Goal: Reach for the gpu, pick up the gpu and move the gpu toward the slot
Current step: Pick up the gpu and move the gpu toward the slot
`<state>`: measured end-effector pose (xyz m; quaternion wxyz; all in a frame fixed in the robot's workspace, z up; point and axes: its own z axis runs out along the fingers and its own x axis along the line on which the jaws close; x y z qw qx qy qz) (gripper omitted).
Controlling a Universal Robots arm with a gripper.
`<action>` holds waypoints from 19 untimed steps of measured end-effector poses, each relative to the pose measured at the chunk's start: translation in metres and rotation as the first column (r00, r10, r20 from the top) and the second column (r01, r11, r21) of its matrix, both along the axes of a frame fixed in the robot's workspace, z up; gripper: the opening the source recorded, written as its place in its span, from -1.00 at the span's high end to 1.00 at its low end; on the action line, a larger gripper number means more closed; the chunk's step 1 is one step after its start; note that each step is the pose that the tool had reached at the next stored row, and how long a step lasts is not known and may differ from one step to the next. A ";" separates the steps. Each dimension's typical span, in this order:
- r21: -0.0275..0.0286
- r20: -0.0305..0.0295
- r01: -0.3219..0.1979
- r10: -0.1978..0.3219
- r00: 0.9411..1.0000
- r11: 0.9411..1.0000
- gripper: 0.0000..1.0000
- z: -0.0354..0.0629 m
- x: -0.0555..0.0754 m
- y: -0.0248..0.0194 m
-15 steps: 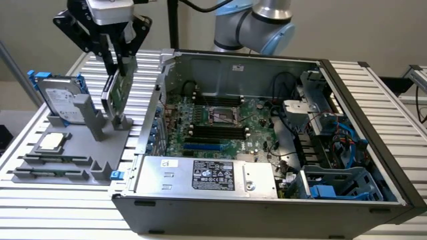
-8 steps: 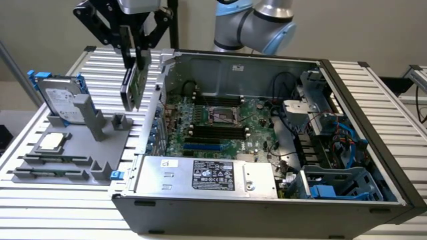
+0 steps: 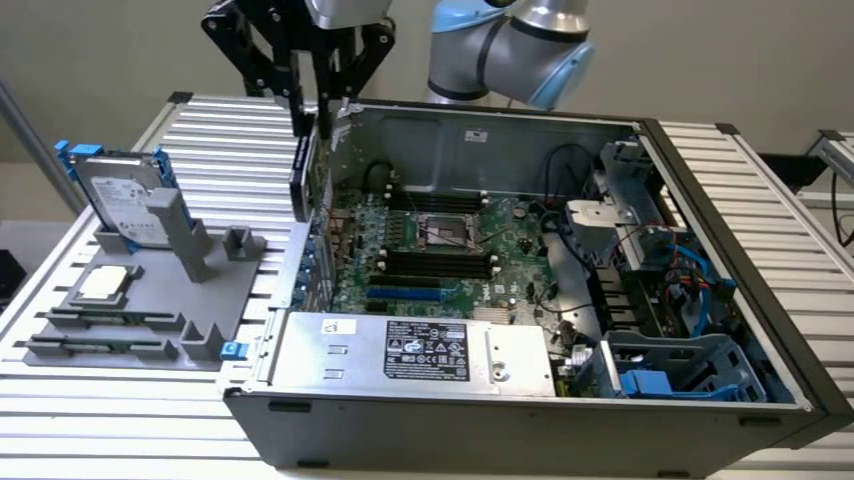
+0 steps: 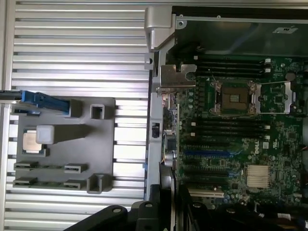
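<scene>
1. You are working over the open computer case (image 3: 534, 420), which is lying on its side on the slatted table (image 3: 747, 180) so that the motherboard (image 3: 427, 270) is facing up for a top-down approach.
2. Outside the case, by the wall on the exterior view's left, the grey fixture (image 3: 254, 275) is propping the hard drive (image 3: 120, 195) upright, and the square chip (image 3: 107, 283) is lying flat.
3. Your gripper (image 3: 320, 105) is hanging over that same case wall, its fingers clamping the gpu (image 3: 304, 170).
4. The gpu is hanging edge-down just inside that wall, and its silver bracket (image 4: 174, 77) is lining up with the case's rear openings, probably for slotting.
</scene>
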<state>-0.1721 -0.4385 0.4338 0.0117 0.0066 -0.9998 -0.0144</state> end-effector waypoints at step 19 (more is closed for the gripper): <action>-0.003 -0.012 0.000 0.000 1.000 1.000 0.47 -0.0151 0.086 0.0036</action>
